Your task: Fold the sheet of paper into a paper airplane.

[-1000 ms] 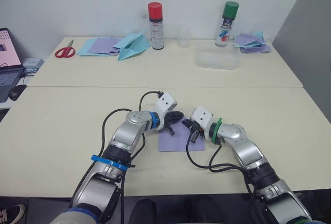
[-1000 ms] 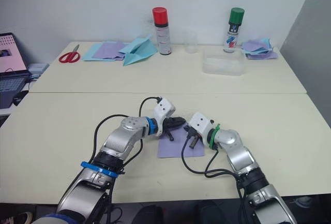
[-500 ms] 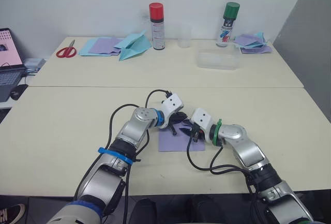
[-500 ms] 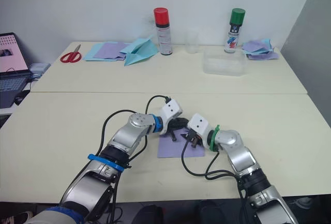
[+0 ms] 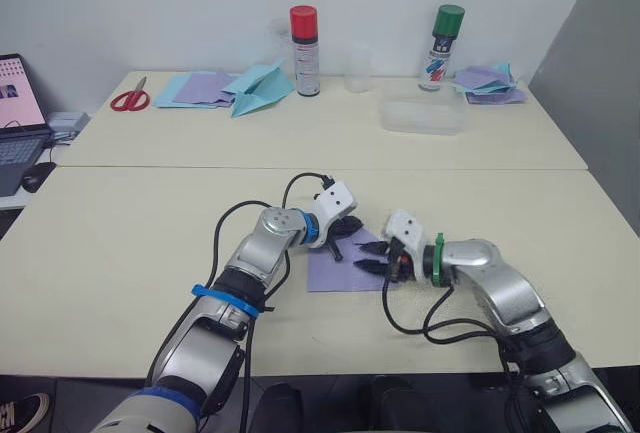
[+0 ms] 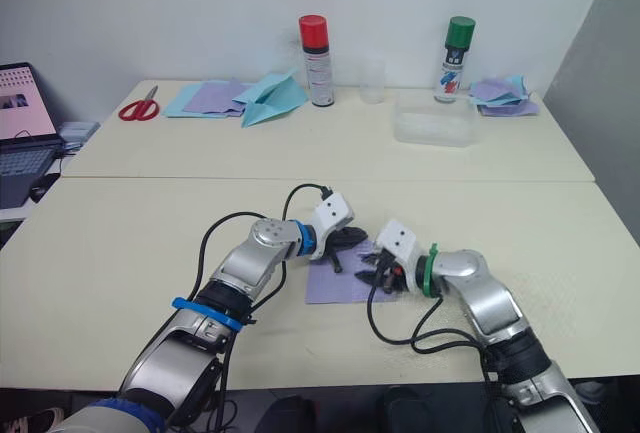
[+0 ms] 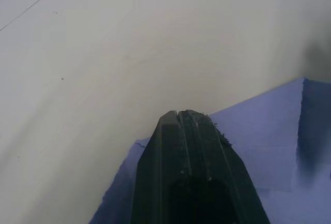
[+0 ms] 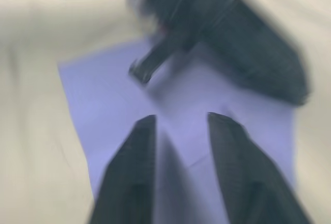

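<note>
The sheet of paper (image 5: 340, 269) lies flat on the near table (image 5: 120, 273), straight ahead and between the two arms, with a folded flap showing along one edge in the left wrist view. The left hand (image 5: 343, 236) reaches in over the far left part of the sheet, its two black fingers (image 7: 187, 157) pressed together with no gap, tips down at the paper's edge. The right hand (image 5: 372, 256) comes in from the right side, low over the sheet, with its fingers (image 8: 134, 167) spread apart and lavender paper visible between them; whether they touch the sheet cannot be told. The two hands sit close to each other above the paper. On the far table (image 5: 300, 143) stand a red-capped spray can (image 5: 304, 50) and a green-capped spray can (image 5: 441, 46), with a clear plastic box (image 5: 421, 116) near the green one. A light-blue paper airplane (image 5: 255, 88) rests beside a stack of papers (image 5: 195, 89), and red scissors (image 5: 127, 99) lie at the far left.
</note>
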Controlling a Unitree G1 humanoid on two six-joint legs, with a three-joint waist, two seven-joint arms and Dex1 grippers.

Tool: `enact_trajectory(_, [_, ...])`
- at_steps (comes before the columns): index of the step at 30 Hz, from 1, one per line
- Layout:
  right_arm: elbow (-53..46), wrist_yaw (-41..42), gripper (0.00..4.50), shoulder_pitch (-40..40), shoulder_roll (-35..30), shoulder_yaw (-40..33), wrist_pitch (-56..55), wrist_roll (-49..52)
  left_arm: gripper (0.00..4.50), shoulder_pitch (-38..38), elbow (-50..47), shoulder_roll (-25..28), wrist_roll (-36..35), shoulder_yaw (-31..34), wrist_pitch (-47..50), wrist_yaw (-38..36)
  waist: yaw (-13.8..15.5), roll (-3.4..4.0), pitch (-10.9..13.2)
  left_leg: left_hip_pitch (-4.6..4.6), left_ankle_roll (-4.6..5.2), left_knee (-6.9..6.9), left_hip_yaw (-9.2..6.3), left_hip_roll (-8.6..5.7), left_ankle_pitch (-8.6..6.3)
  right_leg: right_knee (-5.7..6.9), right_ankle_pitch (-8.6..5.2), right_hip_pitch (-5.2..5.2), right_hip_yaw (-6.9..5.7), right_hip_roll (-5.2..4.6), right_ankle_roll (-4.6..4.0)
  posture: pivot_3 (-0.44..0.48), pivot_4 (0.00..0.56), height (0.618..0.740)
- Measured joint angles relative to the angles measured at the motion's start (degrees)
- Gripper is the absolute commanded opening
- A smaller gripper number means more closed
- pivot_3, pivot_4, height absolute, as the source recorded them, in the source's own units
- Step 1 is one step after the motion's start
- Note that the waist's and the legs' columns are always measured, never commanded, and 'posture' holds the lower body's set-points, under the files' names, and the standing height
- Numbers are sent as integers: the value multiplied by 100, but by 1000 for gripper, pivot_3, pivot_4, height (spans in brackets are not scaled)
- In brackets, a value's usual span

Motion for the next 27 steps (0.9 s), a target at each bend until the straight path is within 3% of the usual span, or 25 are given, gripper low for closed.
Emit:
enact_trajectory(1, [-57, -34, 153, -56, 3, -119, 60, 119, 0, 0, 12, 0, 6, -1, -13, -3, -1, 0, 0, 0, 0, 0, 0, 0, 0, 0, 0, 0, 0, 0, 1, 0, 150, 740])
enact_trajectory(2, [-96, -101, 37, -112, 29, -220, 91, 168, 0, 0, 28, 0, 8, -1, -22, -3, -2, 0, 0, 0, 0, 0, 0, 0, 0, 0, 1, 0, 0, 0, 1, 0, 150, 740])
enact_trajectory(7, [320, -788, 37, -206, 257, -265, -52, -91, 0, -7, 69, -9, 25, -6, -56, -4, -2, 0, 0, 1, 0, 0, 1, 0, 0, 0, 1, 0, 1, 0, 2, 0, 150, 740])
enact_trajectory(12, [1070, -1212, 37, -257, 377, 133, -454, -625, 0, -16, 90, -16, 30, -9, -131, -13, -3, 0, 0, -1, 0, 0, 3, -1, 0, -1, 2, 0, 5, 0, 2, 0, 150, 740])
enact_trajectory(27, [1040, -1296, 37, -124, 401, 261, -637, -821, 0, 470, -370, -115, -297, 243, -247, -135, -4, 0, 0, -5, 0, 1, 2, 0, 0, -4, 3, -1, 4, 0, 6, 0, 150, 740])
